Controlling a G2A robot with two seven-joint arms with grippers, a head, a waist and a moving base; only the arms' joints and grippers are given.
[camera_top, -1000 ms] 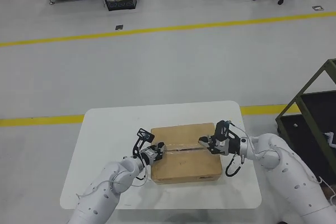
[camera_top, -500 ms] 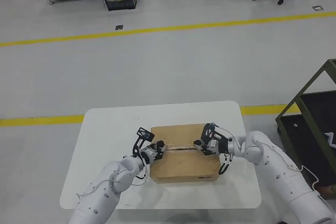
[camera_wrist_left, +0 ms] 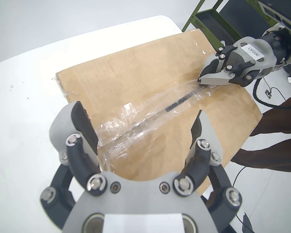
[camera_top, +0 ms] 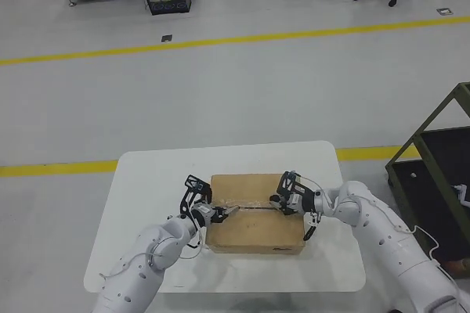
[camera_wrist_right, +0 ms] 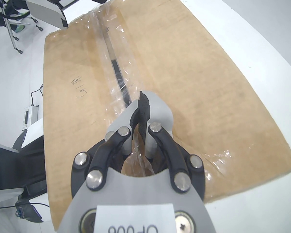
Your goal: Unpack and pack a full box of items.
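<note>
Box (camera_top: 254,228) fills mid-table. Bare table (camera_top: 141,199) is open on its left, far and near sides. Left gripper (camera_top: 220,212), jaws wide, hangs over the box's left end; right gripper (camera_top: 276,202), pinched on tape (camera_wrist_left: 160,112), blocks the box's right end. Rack (camera_top: 437,149) stands right, off-table.

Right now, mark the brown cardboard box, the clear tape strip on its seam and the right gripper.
Brown cardboard box (camera_top: 254,232): top view, bare top flap.
Clear tape strip (camera_wrist_left: 137,127): left wrist view, crumpled middle stretch.
Right gripper (camera_wrist_right: 140,104): right wrist view, between the tips of its shut jaws.
</note>
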